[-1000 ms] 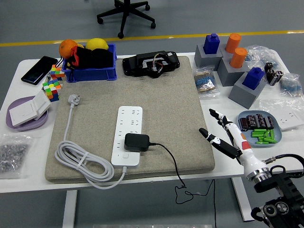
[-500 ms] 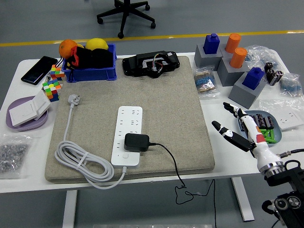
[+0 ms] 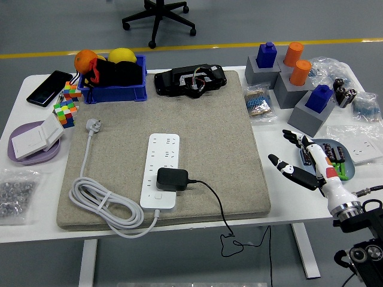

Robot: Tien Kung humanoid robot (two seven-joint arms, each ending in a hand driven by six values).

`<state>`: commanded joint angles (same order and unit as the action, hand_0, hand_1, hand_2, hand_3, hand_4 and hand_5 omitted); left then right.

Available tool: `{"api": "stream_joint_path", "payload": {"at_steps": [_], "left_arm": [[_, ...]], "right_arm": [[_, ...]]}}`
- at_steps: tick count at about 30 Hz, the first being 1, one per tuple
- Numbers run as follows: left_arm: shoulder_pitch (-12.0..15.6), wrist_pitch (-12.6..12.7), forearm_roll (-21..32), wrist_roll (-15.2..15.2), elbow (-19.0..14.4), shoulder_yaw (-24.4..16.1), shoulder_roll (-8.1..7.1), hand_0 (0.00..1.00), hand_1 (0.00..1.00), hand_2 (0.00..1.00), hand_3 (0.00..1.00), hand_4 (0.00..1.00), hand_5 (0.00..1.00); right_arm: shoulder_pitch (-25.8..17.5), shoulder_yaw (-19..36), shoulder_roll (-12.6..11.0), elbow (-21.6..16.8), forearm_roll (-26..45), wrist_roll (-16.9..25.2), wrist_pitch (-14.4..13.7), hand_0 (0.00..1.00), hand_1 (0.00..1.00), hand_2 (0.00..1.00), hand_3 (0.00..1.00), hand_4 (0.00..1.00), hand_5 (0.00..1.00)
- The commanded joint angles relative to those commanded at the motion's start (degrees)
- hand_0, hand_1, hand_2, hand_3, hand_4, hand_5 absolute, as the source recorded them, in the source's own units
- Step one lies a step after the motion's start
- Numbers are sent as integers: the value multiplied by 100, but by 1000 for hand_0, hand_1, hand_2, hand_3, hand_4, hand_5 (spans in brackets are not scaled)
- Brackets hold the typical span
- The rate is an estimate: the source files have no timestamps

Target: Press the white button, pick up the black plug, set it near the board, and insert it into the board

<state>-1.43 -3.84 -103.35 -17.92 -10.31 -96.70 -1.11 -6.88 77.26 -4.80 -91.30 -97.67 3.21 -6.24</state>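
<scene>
I see the black plug [image 3: 172, 179] seated in the white power strip [image 3: 160, 170], a little left of the frame's centre, covering sockets near the strip's lower end. Just below the plug, on the strip's near end, I can make out the small white button [image 3: 157, 195]. The plug's thin black cable [image 3: 212, 203] runs right and down across the grey felt mat [image 3: 203, 125], then drops over the table's front edge. The strip's own thick white cord [image 3: 99, 200] lies coiled at the mat's lower left and leads up to a white wall plug [image 3: 93, 125] near the mat's left edge.

My right hand [image 3: 308, 164] sits at the lower right of the frame, off the mat, well apart from the strip. Its fingers are spread and straight, holding nothing; it hovers beside a light blue tray [image 3: 353, 170] of green and dark parts. I do not see my left hand.

Along the top of the frame, a blue bin [image 3: 114, 92] holds orange and yellow items and something black. To its right a black device [image 3: 190, 81] lies on the mat's far edge. Upper right, grey blocks [image 3: 299, 101] carry blue and orange pegs. At far left I see a black phone [image 3: 49, 88], colourful cube puzzles [image 3: 67, 106] and a purple plate [image 3: 33, 154] with a white switch on it.
</scene>
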Motion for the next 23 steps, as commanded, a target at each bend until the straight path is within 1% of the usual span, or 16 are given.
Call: {"api": "stream_joint_path", "payload": {"at_steps": [5, 6, 10, 13, 17, 23], "left_arm": [[-38, -9, 136, 7, 0, 128, 14, 649, 640, 634, 680, 527, 115], [-39, -14, 159, 4, 0, 155, 15, 649, 640, 633, 680, 526, 114], [-72, -22, 91, -18, 0, 127, 38, 649, 640, 633, 680, 526, 114], [-109, -21, 238, -1, 0, 255, 45, 649, 640, 634, 680, 524, 111], [-142, -26, 269, 1, 0, 304, 54, 649, 640, 634, 680, 524, 111], [-230, -25, 539, 28, 0, 585, 87, 649, 640, 634, 680, 523, 107]], "right_arm": [[3, 35, 85, 18, -38, -26, 33, 914, 880, 875, 853, 871, 501], [20, 26, 85, 15, -41, -24, 35, 906, 877, 868, 832, 866, 489], [58, 29, 46, -12, -38, -7, 41, 906, 877, 868, 832, 866, 489], [45, 69, 47, -7, -45, -16, 34, 903, 874, 864, 822, 862, 474], [54, 79, 49, -5, -80, -26, -102, 903, 874, 864, 822, 862, 474], [106, 158, 41, -20, -67, -2, -114, 899, 866, 859, 811, 858, 470]]}}
